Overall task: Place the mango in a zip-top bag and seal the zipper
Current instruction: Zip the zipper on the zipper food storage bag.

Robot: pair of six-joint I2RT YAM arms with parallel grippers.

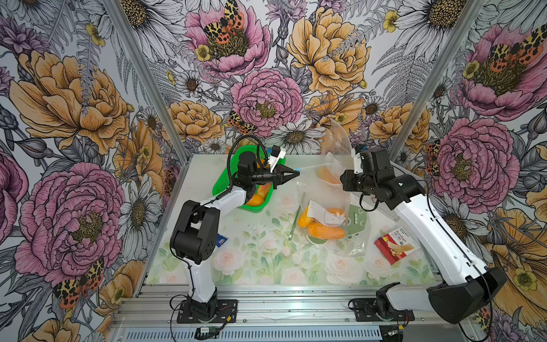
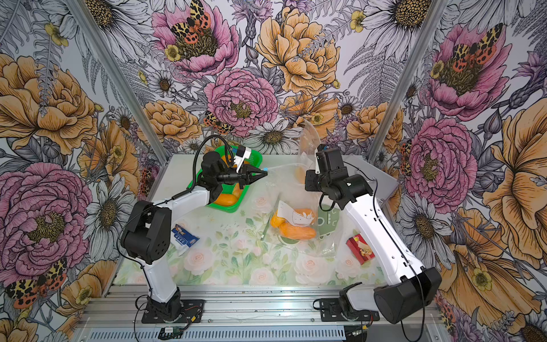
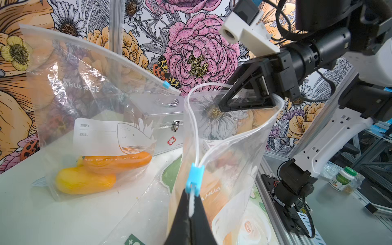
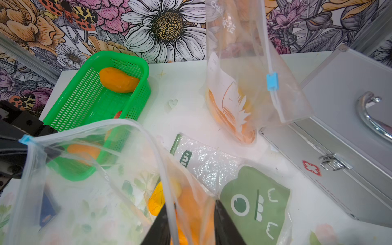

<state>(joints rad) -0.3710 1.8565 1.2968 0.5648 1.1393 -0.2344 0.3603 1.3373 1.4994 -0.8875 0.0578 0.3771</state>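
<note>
As we saw, left gripper (image 3: 191,200): clamped on zipper end (image 3: 192,209).
Right gripper (image 4: 190,210): parted around rim (image 4: 163,169).
Risk: loose rim slipping out.

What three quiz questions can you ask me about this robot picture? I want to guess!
1. Which colour is the basket? A red, B green, C blue.
2. True or false: the left gripper pinches the clear bag right beside its blue slider.
3. Which fruit lies in the basket?
Key: 1 B. 2 True. 3 A mango.
</note>
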